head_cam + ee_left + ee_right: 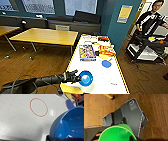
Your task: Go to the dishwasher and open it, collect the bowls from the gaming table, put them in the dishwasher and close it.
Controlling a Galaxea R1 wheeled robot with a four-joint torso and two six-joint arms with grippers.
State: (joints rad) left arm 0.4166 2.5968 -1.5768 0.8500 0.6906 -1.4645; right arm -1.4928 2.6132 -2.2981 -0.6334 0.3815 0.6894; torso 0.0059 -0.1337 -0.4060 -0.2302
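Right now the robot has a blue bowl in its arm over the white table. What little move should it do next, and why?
Probably lift the blue bowl a little higher off the gaming table. The left pincer is closed on the bowl's rim, and in the left wrist view the bowl sits tilted just above the white top near the red ring. Raising it should keep it from scraping before the arm carries it off.

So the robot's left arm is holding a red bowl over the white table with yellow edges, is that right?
Not quite: the bowl is bright blue, not red, as the head view shows. The rest holds: the left tool holds it over the white table with yellow edges.
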